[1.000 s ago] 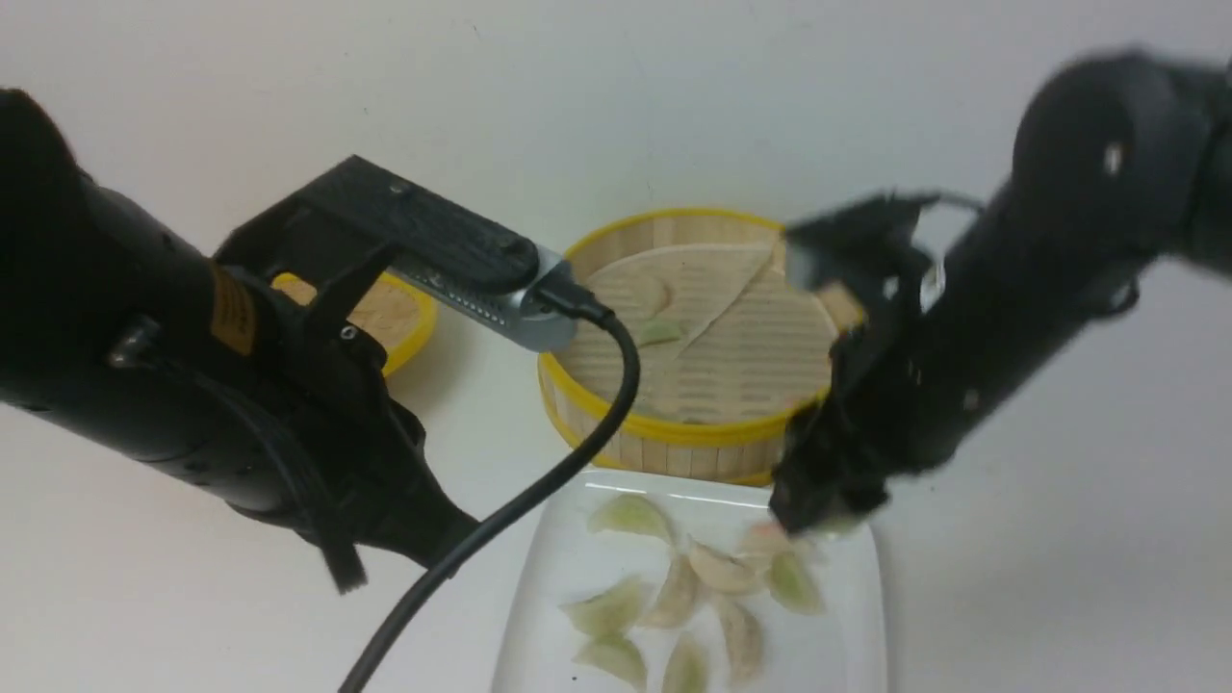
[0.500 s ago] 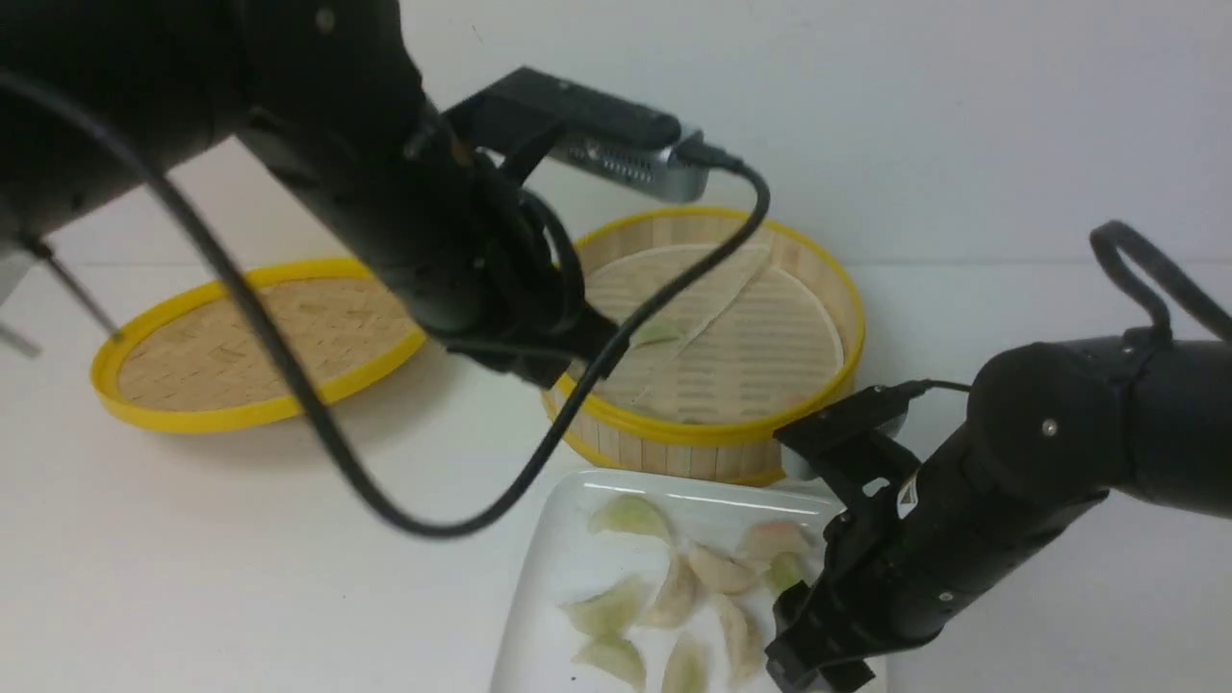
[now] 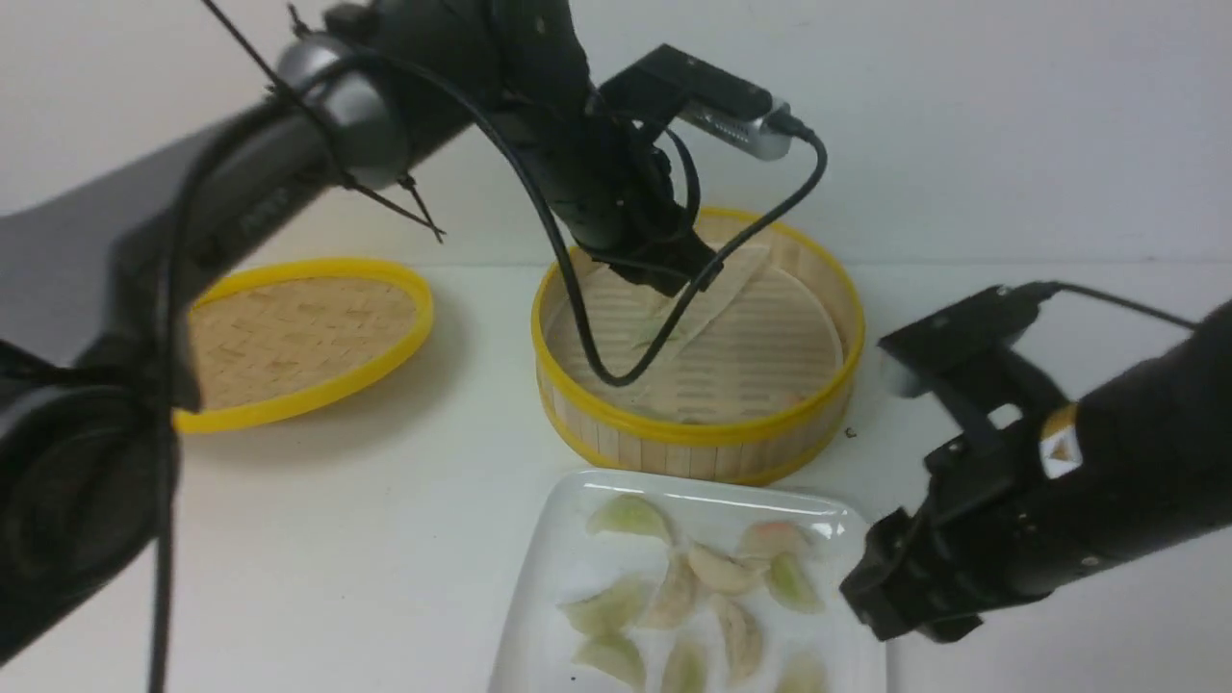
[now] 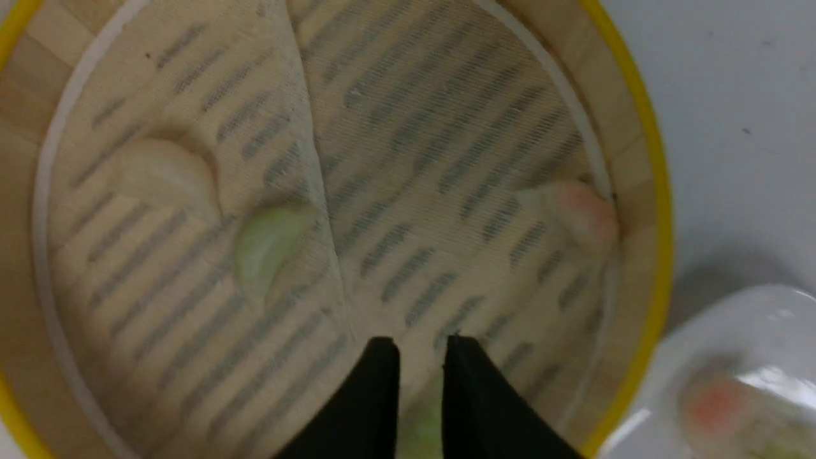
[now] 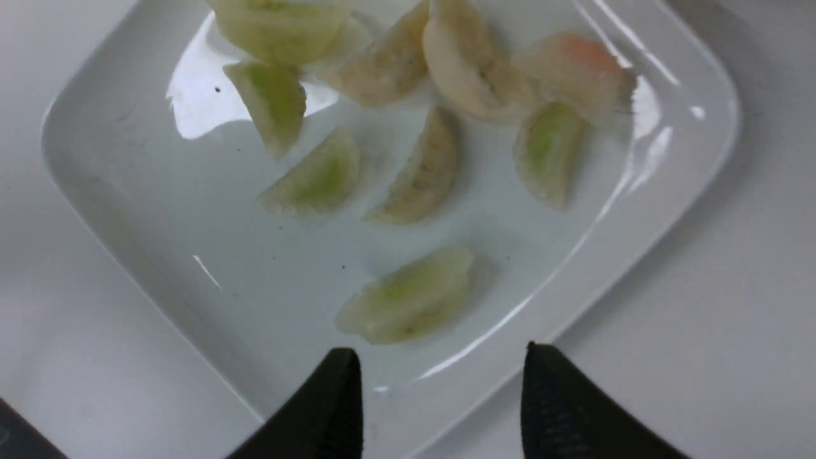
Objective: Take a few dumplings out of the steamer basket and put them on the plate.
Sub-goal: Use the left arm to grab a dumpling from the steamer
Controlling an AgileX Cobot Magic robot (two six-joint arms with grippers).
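Note:
The steamer basket (image 3: 693, 433) stands mid-table, and my left gripper (image 3: 674, 284) hangs above it. In the left wrist view the basket (image 4: 653, 191) holds a cream dumpling (image 4: 162, 175), a green one (image 4: 264, 248) and a pinkish one (image 4: 580, 210). My left gripper (image 4: 417, 344) is open by a narrow gap, with another green dumpling (image 4: 417, 433) showing on the liner below that gap. The white plate (image 3: 558, 568) in front carries several dumplings (image 3: 630, 515). My right gripper (image 3: 881, 611) is open and empty over the edge of the plate (image 5: 159, 166), near a green dumpling (image 5: 408, 299).
The flat woven lid (image 3: 298, 332) with its yellow rim lies to the left of the basket. The left arm's black cable (image 3: 616, 371) dangles into the basket. A folded white paper liner (image 4: 319, 191) covers the basket floor.
My left arm swung from the near left to over the basket, and its jaws parted slightly. My right arm pulled back from the plate's far right. One more green dumpling lies at the plate's near right.

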